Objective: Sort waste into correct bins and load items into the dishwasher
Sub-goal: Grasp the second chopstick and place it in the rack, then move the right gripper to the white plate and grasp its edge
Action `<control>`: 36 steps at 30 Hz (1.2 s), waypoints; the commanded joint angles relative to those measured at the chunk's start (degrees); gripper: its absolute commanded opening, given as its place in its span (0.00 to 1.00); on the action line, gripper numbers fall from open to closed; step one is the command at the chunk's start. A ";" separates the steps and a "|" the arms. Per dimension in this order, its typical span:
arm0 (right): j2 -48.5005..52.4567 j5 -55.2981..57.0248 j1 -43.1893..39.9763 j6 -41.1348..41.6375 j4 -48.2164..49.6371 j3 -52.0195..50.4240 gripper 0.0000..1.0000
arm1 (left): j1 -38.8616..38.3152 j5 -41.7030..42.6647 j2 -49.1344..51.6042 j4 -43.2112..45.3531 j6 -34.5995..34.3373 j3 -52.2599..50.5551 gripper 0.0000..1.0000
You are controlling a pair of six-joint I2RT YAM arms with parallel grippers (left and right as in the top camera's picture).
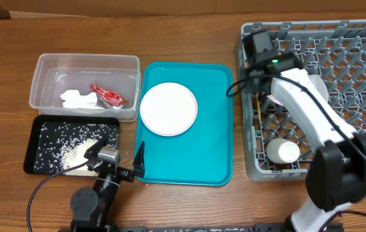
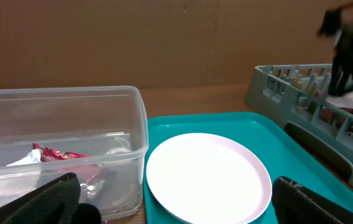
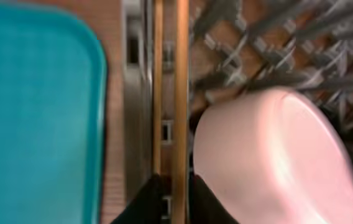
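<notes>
My right gripper [image 3: 178,190] is opening on the pair of wooden chopsticks [image 3: 180,93], along the left edge of the grey dish rack [image 1: 363,45]; in the overhead view it is at the rack's left side [image 1: 261,96]. A pink bowl [image 3: 276,155] lies in the rack right beside the chopsticks. A small white cup [image 1: 281,151] lies in the rack's front. The white plate [image 1: 168,108] sits on the teal tray. My left gripper [image 2: 176,208] is open and empty, raised at the tray's front left corner, facing the plate [image 2: 207,177].
The clear tub [image 1: 41,90] holds the red wrapper [image 1: 107,95] and the white paper scrap [image 1: 78,99]. The black tray [image 1: 38,125] in front of it holds rice grains [image 1: 80,149]. The teal tray [image 1: 202,154] lies between the bins and the rack.
</notes>
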 commanded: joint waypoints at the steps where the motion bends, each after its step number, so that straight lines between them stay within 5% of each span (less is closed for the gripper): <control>1: -1.60 1.33 0.07 -1.05 -0.17 1.14 0.22 | 0.35 0.50 -0.44 0.02 0.48 -0.20 1.00; 8: -9.53 -11.08 4.74 0.76 -1.18 3.15 0.34 | 0.35 0.50 -0.44 0.04 0.48 -0.20 1.00; 12: -10.80 -24.04 8.33 0.92 0.15 3.08 0.51 | 0.35 0.50 -0.44 0.02 0.48 -0.20 1.00; 18: -5.77 -24.96 12.44 7.72 5.90 -0.92 0.52 | 0.35 0.50 -0.44 0.02 0.48 -0.20 1.00; 25: 5.03 -24.41 13.03 19.15 13.99 -4.13 0.40 | 0.35 0.52 -0.44 0.04 0.48 -0.20 1.00; 33: 12.33 -26.36 14.14 22.29 16.87 -4.13 0.30 | 0.35 0.50 -0.44 0.04 0.48 -0.20 1.00; 36: 13.88 -26.32 14.32 24.48 16.22 -4.17 0.11 | 0.35 0.50 -0.44 0.02 0.48 -0.20 1.00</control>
